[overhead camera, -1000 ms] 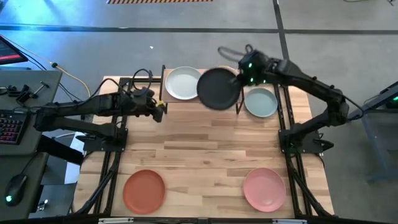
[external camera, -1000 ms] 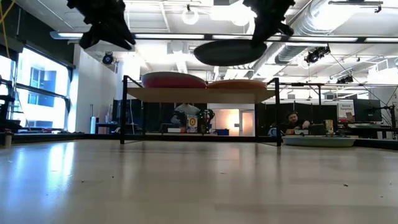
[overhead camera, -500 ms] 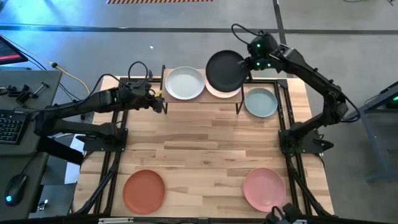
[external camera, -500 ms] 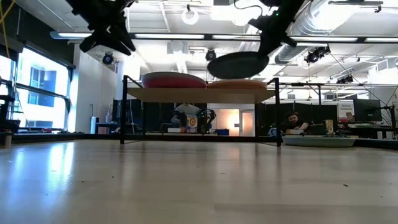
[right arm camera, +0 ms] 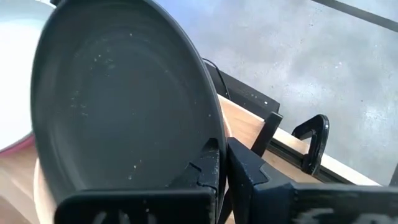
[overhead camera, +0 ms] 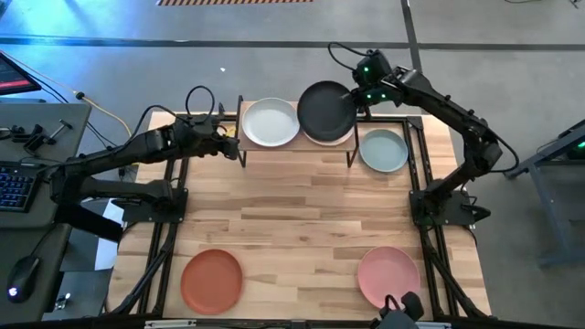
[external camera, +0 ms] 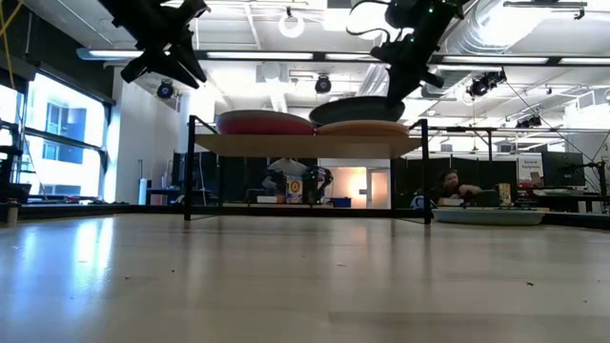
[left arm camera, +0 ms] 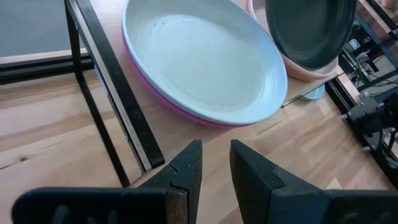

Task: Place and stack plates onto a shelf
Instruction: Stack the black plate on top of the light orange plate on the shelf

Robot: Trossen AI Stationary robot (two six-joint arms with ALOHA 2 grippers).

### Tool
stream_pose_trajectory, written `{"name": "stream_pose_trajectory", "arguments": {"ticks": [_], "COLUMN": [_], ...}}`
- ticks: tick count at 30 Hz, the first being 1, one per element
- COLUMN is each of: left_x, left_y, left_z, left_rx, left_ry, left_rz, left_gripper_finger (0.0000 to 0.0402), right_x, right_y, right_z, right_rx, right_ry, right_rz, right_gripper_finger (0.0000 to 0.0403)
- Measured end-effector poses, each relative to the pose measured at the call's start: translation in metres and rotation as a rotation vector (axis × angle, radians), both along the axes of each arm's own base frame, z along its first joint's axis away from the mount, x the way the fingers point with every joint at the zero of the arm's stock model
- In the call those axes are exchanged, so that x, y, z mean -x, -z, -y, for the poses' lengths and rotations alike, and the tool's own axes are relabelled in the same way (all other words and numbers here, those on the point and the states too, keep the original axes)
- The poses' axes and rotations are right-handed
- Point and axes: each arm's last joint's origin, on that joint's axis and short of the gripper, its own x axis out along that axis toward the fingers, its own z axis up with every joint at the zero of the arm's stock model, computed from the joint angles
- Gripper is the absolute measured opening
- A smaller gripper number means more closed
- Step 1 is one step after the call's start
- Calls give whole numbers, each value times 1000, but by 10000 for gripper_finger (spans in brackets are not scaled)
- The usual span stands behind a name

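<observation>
**On the shelf: four plates seen; three on the table**

Over the shelf's (overhead camera: 294, 151) right half, right pincer (overhead camera: 355, 95) clamped shut on the rim of one charcoal plate (overhead camera: 326, 111), held tilted just above one peach plate (left arm camera: 297, 70) lying directly beneath. Beside that pair, toward the left pincer (overhead camera: 239, 149), a second stack: one pale grey-green plate (overhead camera: 271, 122) resting on one magenta plate (left arm camera: 163, 96), only the magenta rim showing. Left pincer hovering just off the shelf's left front leg, fingers (left arm camera: 186, 175) a narrow gap apart, gripping nothing.

Away from the shelf, three single plates flat on the table (overhead camera: 302, 210): a second pale grey-green plate (overhead camera: 383, 150) just beside the shelf on the right pincer's side; one terracotta orange plate (overhead camera: 211, 279) well apart from the left pincer at the table's near edge; one pink plate (overhead camera: 388, 276) well apart from the right pincer at the same edge. Seven plates counted in all, one shelf, two pincers.
</observation>
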Motion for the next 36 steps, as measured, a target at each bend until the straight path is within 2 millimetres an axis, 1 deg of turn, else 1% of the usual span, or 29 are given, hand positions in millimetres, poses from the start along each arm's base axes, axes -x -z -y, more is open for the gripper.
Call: {"name": "stream_pose_trajectory", "arguments": {"ticks": [8,15,28,31,36], "left_x": [0,0,0,0,0], "left_y": [0,0,0,0,0], "left_z": [0,0,0,0,0], "left_rx": [0,0,0,0,0], "left_ry": [0,0,0,0,0], "left_rz": [0,0,0,0,0], "left_gripper_finger": [72,72,72,72,72], "right_x": [-2,-2,-2,-2,-2], "right_y": [10,9,10,10,10], "right_z": [2,1,0,-1,0], "right_rx": [-42,-38,-39,-39,-29], "right_ry": [-8,-8,-64,-68,-57], "right_rz": [-51,-53,-76,-79,-87], "right_gripper_finger": [0,0,2,17,65]}}
